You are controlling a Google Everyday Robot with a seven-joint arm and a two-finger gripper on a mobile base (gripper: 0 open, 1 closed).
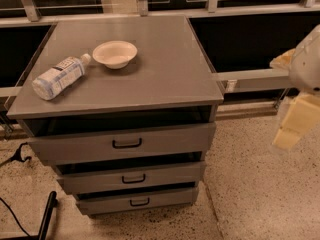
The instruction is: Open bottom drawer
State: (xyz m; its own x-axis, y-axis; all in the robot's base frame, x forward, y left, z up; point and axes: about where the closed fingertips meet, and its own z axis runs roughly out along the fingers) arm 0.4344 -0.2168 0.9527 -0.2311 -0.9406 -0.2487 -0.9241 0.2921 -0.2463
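A grey metal cabinet with three drawers stands in the middle. The bottom drawer has the slimmest front and a small black bar handle. It sits nearly flush under the middle drawer, with a dark gap above it. The top drawer is the tallest. My gripper is at the right edge, well to the right of the cabinet and above the floor, far from the bottom handle. One pale yellow finger hangs down.
A lying water bottle and a white bowl sit on the cabinet top. A black cable and a black bar lie on the speckled floor at the lower left. A dark window wall with a metal rail runs behind.
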